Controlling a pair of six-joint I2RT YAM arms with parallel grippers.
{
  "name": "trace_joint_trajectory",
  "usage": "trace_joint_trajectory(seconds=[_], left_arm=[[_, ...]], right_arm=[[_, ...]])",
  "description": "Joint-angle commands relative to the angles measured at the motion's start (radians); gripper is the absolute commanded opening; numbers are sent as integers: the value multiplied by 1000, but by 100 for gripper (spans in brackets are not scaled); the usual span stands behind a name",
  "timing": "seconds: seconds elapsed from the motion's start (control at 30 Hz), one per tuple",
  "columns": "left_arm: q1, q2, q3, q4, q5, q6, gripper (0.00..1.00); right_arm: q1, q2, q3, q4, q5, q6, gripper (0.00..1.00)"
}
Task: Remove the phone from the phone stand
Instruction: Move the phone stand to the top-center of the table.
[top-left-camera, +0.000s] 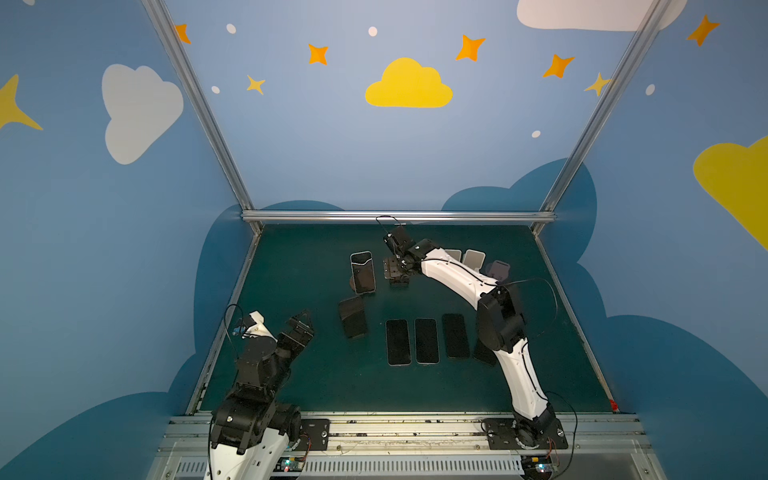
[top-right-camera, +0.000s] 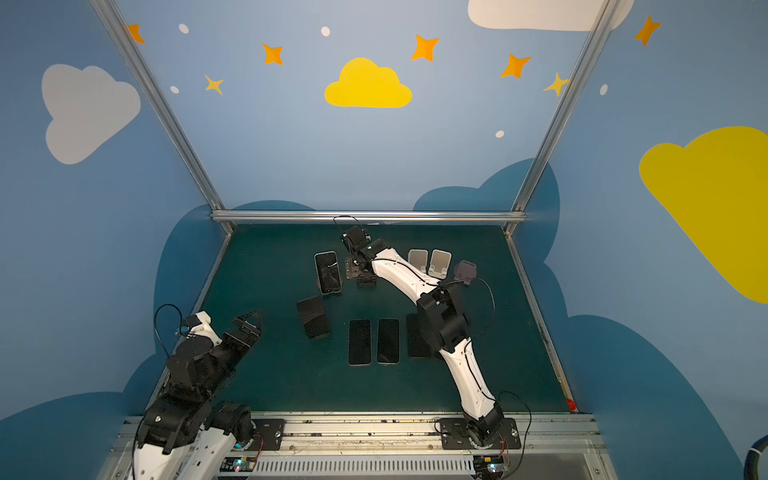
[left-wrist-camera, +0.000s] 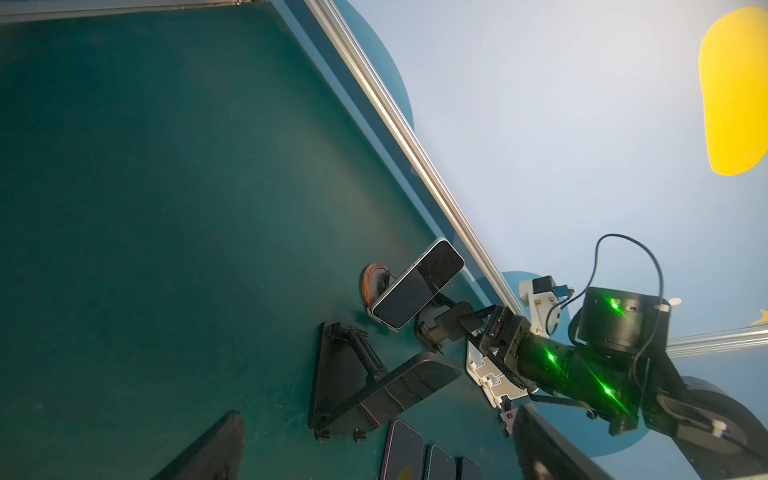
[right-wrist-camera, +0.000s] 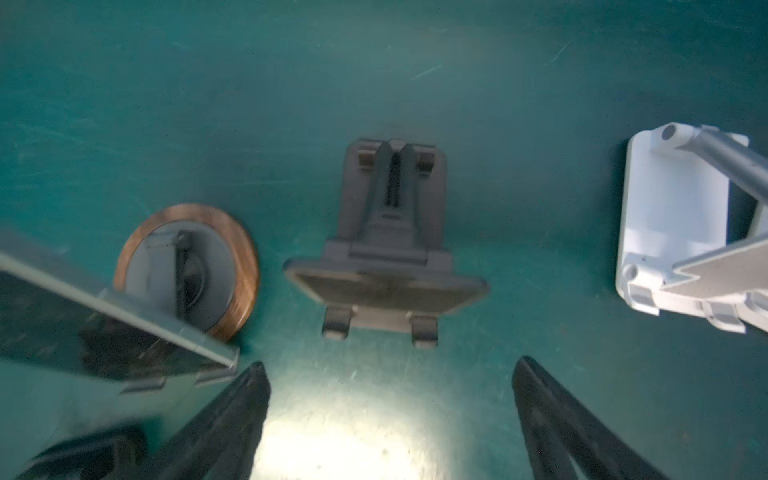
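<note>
The phone (top-left-camera: 363, 272) has a light frame and a dark screen. It leans on a phone stand with a round wooden base (right-wrist-camera: 187, 270) at the back middle of the green mat, as both top views show. My right gripper (top-left-camera: 397, 272) hovers just right of it, open and empty. It sits over an empty black stand (right-wrist-camera: 386, 266) and touches neither stand nor phone (right-wrist-camera: 104, 328). The right fingers (right-wrist-camera: 249, 407) are spread wide. My left gripper (top-left-camera: 301, 324) is open and empty near the mat's left edge, well away from the phone (left-wrist-camera: 419, 284).
A black wedge stand (top-left-camera: 353, 318) carrying a dark slab sits left of centre. Several dark phones (top-left-camera: 426, 340) lie flat in a row in the middle. Two white stands (top-left-camera: 473, 259) and a greyish one (top-left-camera: 498, 270) are at the back right. Aluminium rails (top-left-camera: 399, 216) border the mat.
</note>
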Motion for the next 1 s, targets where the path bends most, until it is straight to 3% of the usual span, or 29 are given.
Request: trace_joint_trajectory(seconds=[0.0, 0.2, 0.4, 0.47, 0.57, 0.63, 0.97], left_arm=[[-3, 11, 3, 19, -2, 15, 100], [-4, 23, 10, 14, -9, 24, 100], [-3, 33, 12, 16, -16, 33, 100], [-3, 37, 15, 14, -19, 36, 100], [-3, 46, 27, 4, -25, 49, 100], [-3, 50, 32, -2, -28, 56, 100], [-3, 65, 33, 8, -33, 53, 100]], right_arm=[[-17, 41, 59, 17, -6, -20, 92], [-31, 104, 113, 58, -78, -73, 92], [-47, 141, 127, 79, -66, -37, 92], [-47, 148, 123, 86, -41, -28, 85], [-49, 138, 112, 93, -15, -38, 63], [-53, 117, 89, 107, -3, -48, 57], [-167, 74, 44, 175, 17, -26, 62]])
